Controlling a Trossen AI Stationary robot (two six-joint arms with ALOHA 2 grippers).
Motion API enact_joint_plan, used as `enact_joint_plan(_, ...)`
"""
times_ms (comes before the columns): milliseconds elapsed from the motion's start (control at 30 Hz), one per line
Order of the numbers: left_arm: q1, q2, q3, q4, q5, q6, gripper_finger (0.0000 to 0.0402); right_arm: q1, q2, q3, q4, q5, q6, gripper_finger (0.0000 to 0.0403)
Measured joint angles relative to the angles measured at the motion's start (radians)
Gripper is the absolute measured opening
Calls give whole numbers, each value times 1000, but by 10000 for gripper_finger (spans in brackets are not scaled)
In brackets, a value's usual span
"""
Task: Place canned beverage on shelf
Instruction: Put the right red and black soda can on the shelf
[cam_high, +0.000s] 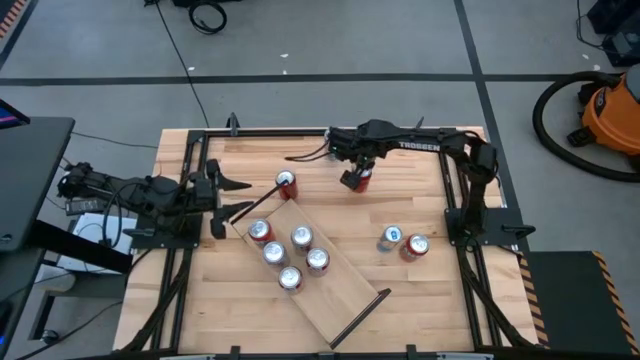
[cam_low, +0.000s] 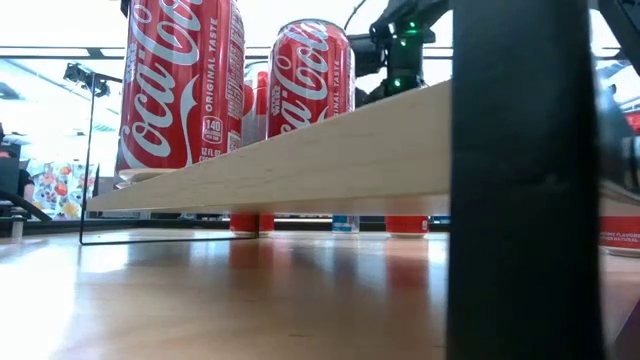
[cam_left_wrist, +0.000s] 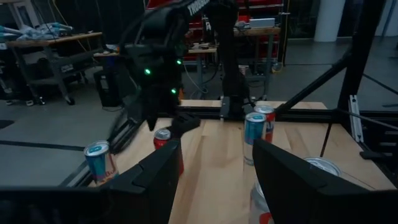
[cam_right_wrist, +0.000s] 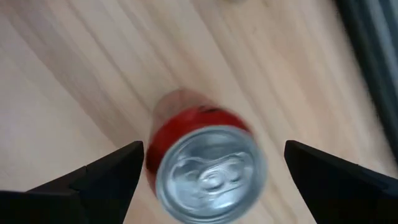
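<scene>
A red can (cam_right_wrist: 208, 168) stands upright on the slatted table at its far middle (cam_high: 364, 183). My right gripper (cam_right_wrist: 214, 149) hangs over it, pointing down and open, one finger on either side of the can's top and clear of it. The shelf (cam_high: 335, 290), a pale plank with black end rods, lies slantwise across the table's middle and carries several upright cans (cam_high: 290, 255), Coca-Cola ones in the low view (cam_low: 180, 85). My left gripper (cam_high: 215, 195) waits level at the table's left edge, open (cam_left_wrist: 214, 180), holding nothing.
Another can (cam_high: 286, 183) stands on the table just past the shelf's far end. A blue can (cam_high: 390, 238) and a red one (cam_high: 415, 246) stand near the right frame post. Black frame rails (cam_high: 455, 200) border the table.
</scene>
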Motion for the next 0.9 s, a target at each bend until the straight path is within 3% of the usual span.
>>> enact_joint_plan(333,3,0,0,6,0,2,210,-9,-2,-123,118,-34,-2,397)
enact_joint_plan(700,3,0,0,6,0,3,210,-28,-4,-136,124,-58,-19,325)
enact_joint_plan(900,3,0,0,6,-1,8,210,-11,-19,-136,94,-72,3,329)
